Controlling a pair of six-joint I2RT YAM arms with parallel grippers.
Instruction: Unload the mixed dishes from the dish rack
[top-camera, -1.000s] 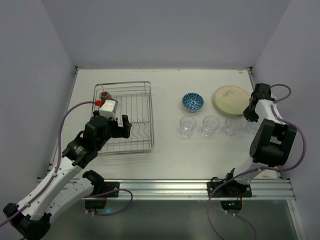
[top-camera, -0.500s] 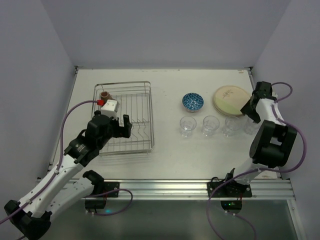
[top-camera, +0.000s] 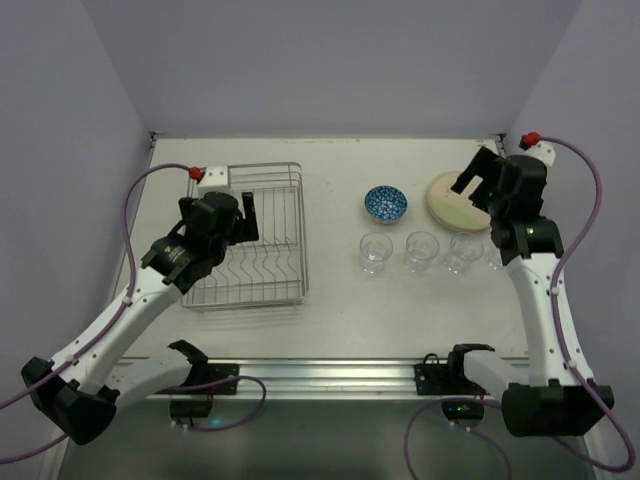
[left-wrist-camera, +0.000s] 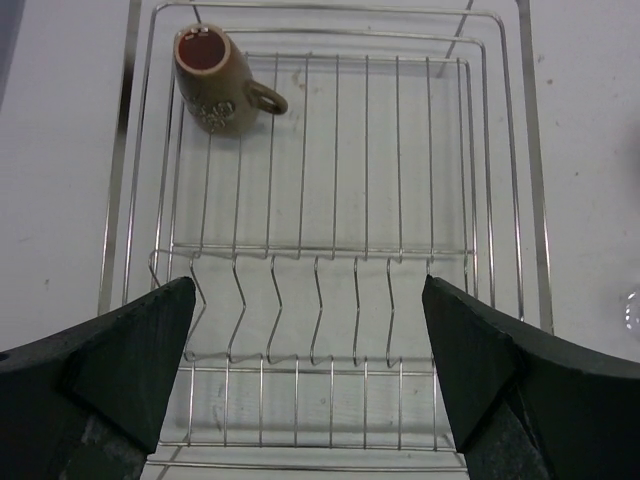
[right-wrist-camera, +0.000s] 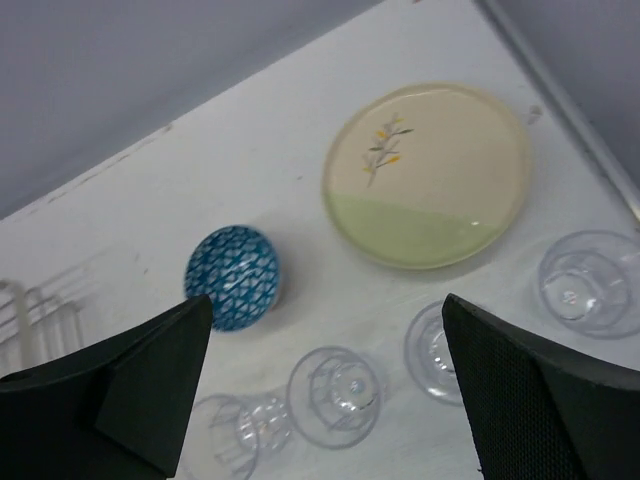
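Note:
The silver wire dish rack (top-camera: 302, 255) stands at the left of the table. One small brown mug (left-wrist-camera: 215, 88) stands upright in the rack's far left corner (left-wrist-camera: 140, 120). My left gripper (top-camera: 246, 214) hangs open above the rack's prongs (left-wrist-camera: 308, 290), holding nothing. To the right stand a blue-patterned bowl (top-camera: 385, 202), cream plates (top-camera: 448, 203) and a row of clear glasses (top-camera: 421, 250). My right gripper (top-camera: 478, 185) is open and empty, raised above the plates. Its view shows the bowl (right-wrist-camera: 232, 277), plate (right-wrist-camera: 430, 175) and glasses (right-wrist-camera: 335, 395) below the right gripper (right-wrist-camera: 327, 300).
The table's back edge and grey walls are close behind the plates and the rack. A glass (right-wrist-camera: 590, 283) stands near the table's right edge. Bare white tabletop (top-camera: 335, 300) lies between the rack and the glasses.
My right gripper has opened, lifted and swung back from the rightmost glass to above the plates. My left arm has moved farther back over the rack, staying open.

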